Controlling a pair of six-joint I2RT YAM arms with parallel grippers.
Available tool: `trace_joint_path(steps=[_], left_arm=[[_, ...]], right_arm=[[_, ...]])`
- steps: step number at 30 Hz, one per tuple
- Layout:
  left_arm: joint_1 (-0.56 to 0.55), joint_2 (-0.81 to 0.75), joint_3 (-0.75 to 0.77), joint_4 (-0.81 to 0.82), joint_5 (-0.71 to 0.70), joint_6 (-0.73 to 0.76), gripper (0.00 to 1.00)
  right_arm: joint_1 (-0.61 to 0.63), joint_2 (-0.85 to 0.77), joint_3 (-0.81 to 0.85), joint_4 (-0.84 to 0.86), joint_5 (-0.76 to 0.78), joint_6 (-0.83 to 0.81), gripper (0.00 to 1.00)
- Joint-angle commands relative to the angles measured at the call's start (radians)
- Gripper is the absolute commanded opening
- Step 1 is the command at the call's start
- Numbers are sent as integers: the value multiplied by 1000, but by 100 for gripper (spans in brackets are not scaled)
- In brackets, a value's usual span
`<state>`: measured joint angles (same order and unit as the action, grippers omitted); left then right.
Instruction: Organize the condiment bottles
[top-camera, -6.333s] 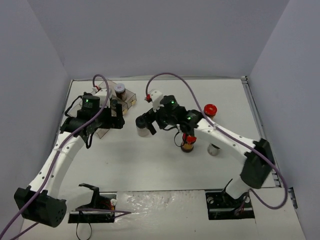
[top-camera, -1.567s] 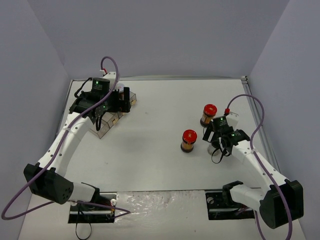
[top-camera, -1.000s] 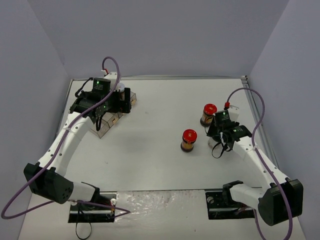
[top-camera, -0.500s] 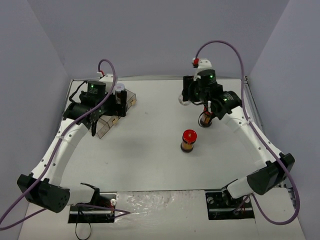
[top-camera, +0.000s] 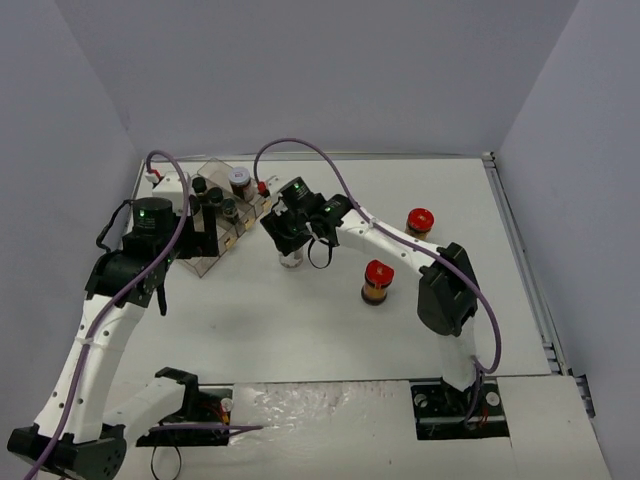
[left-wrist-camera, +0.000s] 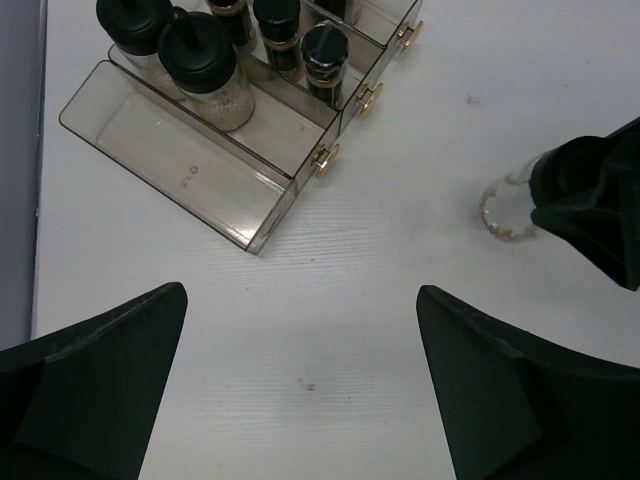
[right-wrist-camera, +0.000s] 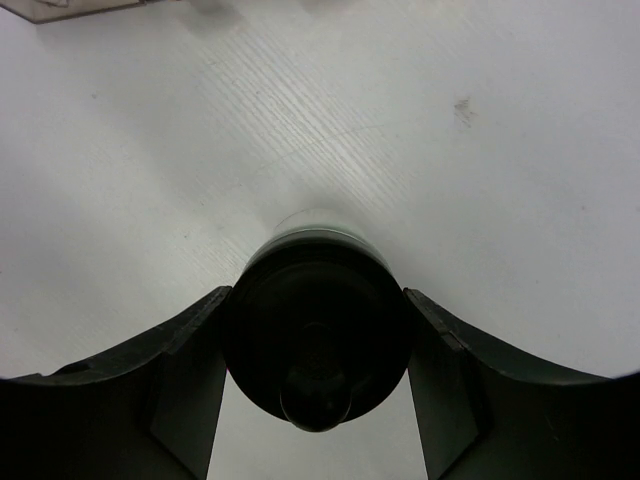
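My right gripper (right-wrist-camera: 317, 295) is shut on a black-capped jar (right-wrist-camera: 315, 350), its fingers (right-wrist-camera: 180, 380) pressed on both sides of the cap. The jar is held above the white table near the centre (top-camera: 291, 261) and also shows in the left wrist view (left-wrist-camera: 505, 215). My left gripper (left-wrist-camera: 300, 300) is open and empty above bare table, just in front of the clear tray (left-wrist-camera: 200, 185). Several black-capped jars (left-wrist-camera: 200, 60) stand in the tray, with a white-lidded jar (top-camera: 239, 177) at its far end. Two red-lidded jars (top-camera: 377, 281) (top-camera: 419, 221) stand on the table at the right.
The clear compartment tray (top-camera: 215, 245) sits at the left, its near compartment holding nothing. Small gold knobs (left-wrist-camera: 322, 157) line its right side. Grey walls enclose the table on the left, back and right. A purple cable loops over each arm.
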<state>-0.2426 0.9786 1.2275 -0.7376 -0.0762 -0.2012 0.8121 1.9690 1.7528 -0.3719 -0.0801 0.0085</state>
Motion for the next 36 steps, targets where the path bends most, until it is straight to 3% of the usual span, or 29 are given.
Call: trace_joint_path(steps=[1,10,14,15,18,19,21,22,27,36], left_arm=[[4,-26,-22,39,63,14,97],[-1,10,-78,99,194,2,97],[-7,30,-79,135,217,-12,97],[-8,34,-77,140,222,-14,97],[-9,46,-58,143,216,-11,97],[-9,49,-57,142,216,-11,97],[-9,59,-35,146,218,-6,97],[-9,61,-29,149,222,-9,97],[-21,124,28,150,245,-61,97],[-179,304,112,186,182,-112,97]], right_arm=[[31,18,-2,145,0,-43,0],[53,49,-115,221,23,-54,20],[56,25,-168,238,31,-50,35],[56,16,-177,238,34,-48,41],[58,-51,-197,238,36,-39,76],[58,-53,-201,238,36,-38,77],[59,-134,-216,236,45,-27,96],[59,-189,-234,233,49,-23,100],[52,-374,-327,225,136,21,100],[-8,-833,-707,282,472,184,100]])
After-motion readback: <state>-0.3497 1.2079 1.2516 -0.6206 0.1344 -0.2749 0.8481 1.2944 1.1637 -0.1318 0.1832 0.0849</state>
